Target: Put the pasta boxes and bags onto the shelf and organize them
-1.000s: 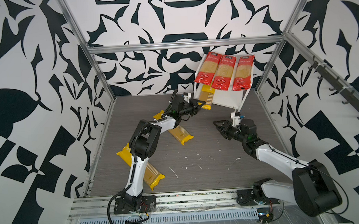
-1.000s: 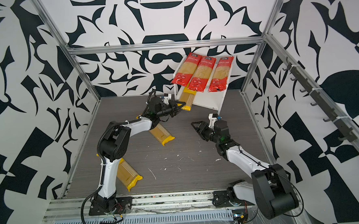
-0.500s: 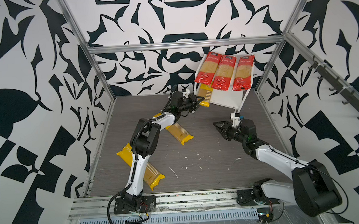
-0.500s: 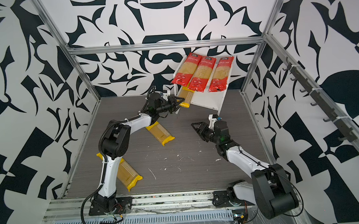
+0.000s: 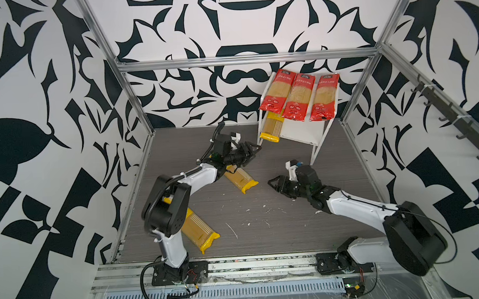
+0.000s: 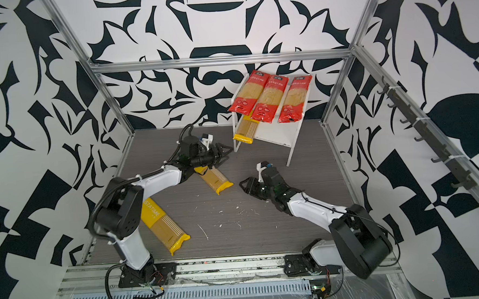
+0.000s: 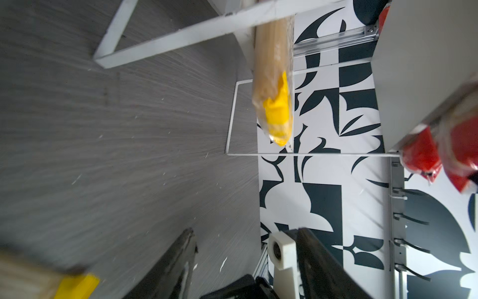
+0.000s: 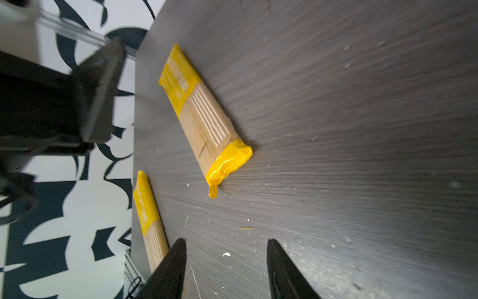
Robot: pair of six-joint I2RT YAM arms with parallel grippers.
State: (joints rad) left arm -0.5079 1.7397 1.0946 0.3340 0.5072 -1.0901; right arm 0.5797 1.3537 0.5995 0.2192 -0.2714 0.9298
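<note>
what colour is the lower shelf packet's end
Yellow; the packet shows best in the left wrist view.

White letters "STATIME" stand on the yellow end of the spaghetti packet (image 6: 163, 227) lying nearer the robot's base than the left tool (image 6: 225, 154). Print on the red-ended packets (image 6: 269, 98) is too small to read.

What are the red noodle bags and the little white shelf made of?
The red bags look like thin plastic film: glossy, crinkled red ends and a clear middle you can see through. The shelf looks like white-painted wood or board, smooth and matte, with flat square edges; it could be metal, hard to tell.
</note>
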